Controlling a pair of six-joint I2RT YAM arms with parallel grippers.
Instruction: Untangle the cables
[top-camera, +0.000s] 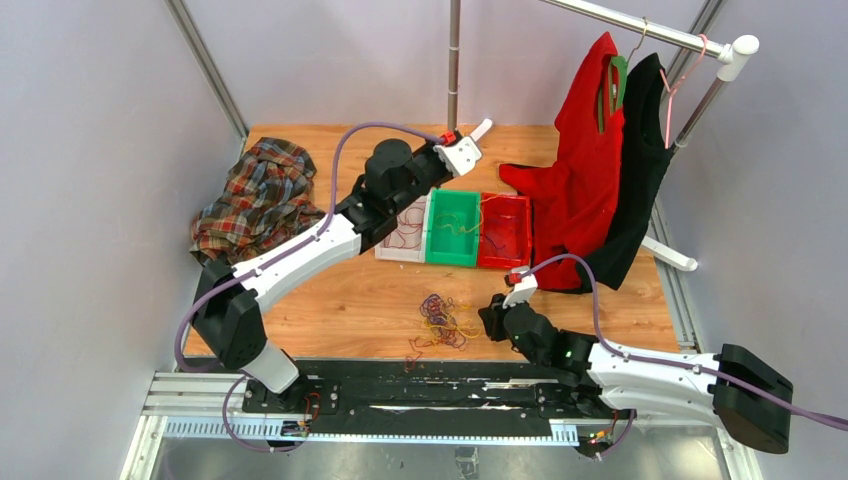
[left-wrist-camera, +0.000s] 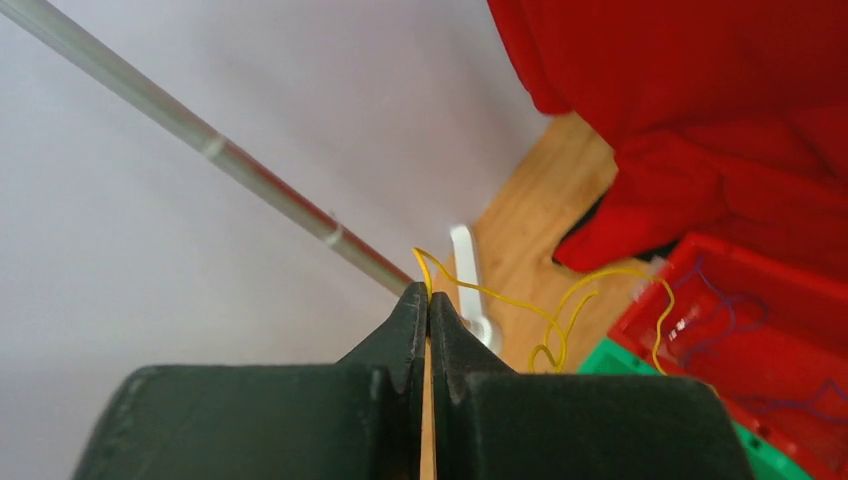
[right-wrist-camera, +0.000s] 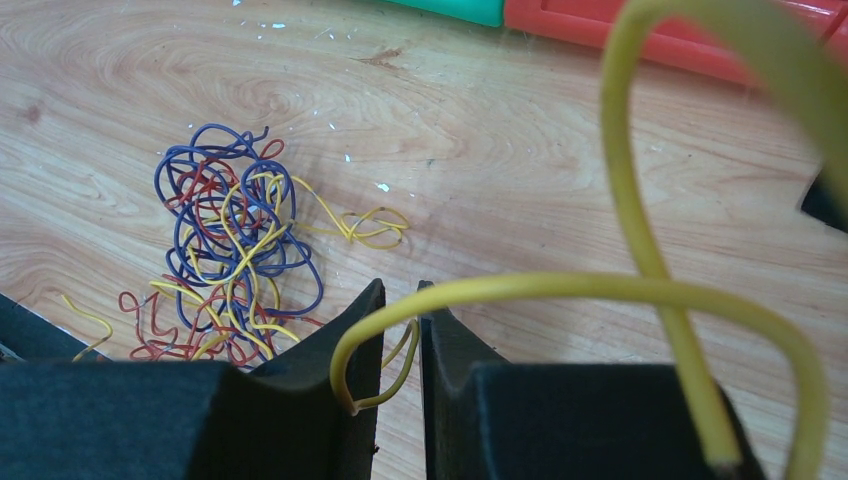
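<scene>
Right wrist alone shows right fingers (right-wrist-camera: 400, 320) slightly open at yellow cable (right-wrist-camera: 560, 290)

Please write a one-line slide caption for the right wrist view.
Right pincer slightly open at a yellow cable, beside a tangle of cables on the wooden table.

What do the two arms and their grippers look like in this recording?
Both arms have white link shells with black joints and bases. A lilac cable loops along the left arm, and another lilac cable runs along the right. The left gripper and the right gripper have matte black, wedge-shaped fingers.
</scene>
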